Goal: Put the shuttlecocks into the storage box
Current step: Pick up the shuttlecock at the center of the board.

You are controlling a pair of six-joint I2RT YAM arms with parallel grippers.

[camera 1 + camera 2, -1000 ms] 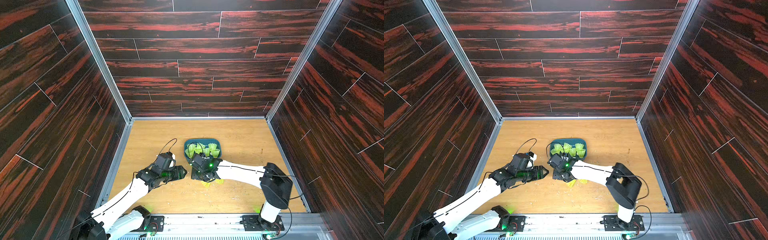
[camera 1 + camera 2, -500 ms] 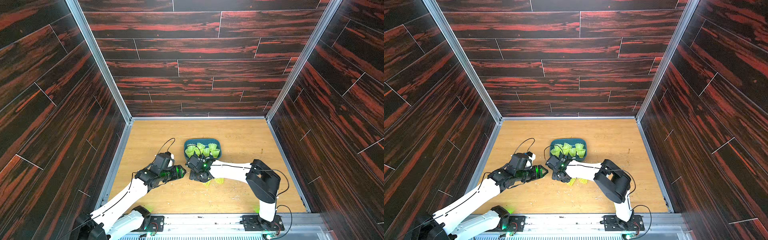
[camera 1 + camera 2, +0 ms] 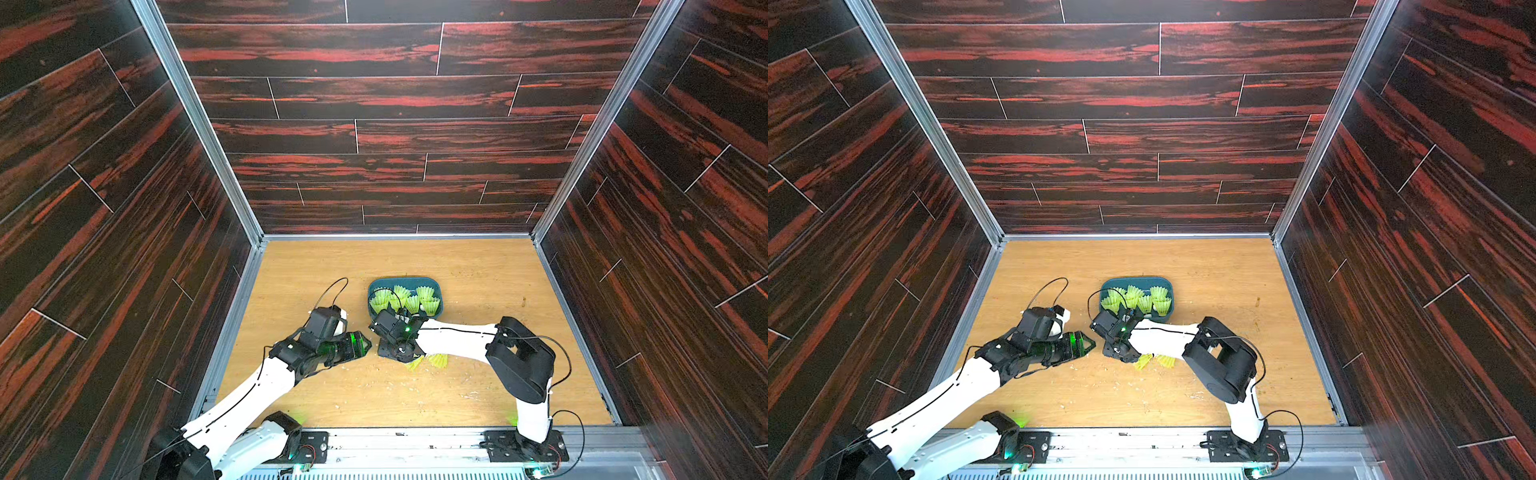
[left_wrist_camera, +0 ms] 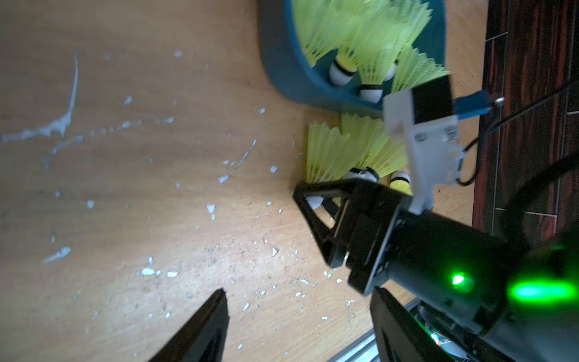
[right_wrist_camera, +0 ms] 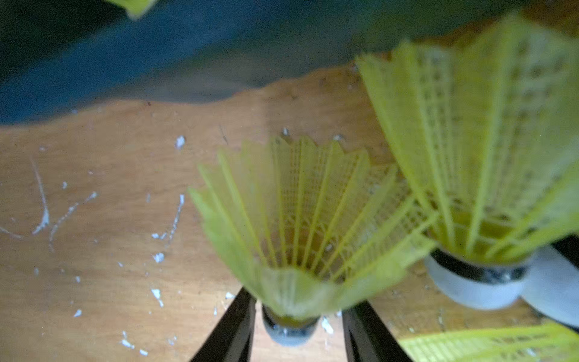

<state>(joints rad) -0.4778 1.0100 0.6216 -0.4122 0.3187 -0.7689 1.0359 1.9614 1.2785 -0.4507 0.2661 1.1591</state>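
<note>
Right wrist view: the right end effector (image 5: 297, 313) straddles the cork of a loose shuttlecock (image 5: 297, 225) at lower centre of the frame. Its jaws are part-spread, with bare worktop (image 5: 94, 250) showing beside the cork, so nothing is pinched. In a top view the storage box (image 3: 405, 283) sits just above, holding several shuttlecocks (image 3: 411, 302). The left end effector (image 4: 299, 294) hangs spread and empty. A pick-up seems in hand; next calls for closing on the cork, then lifting over the rim.
</note>
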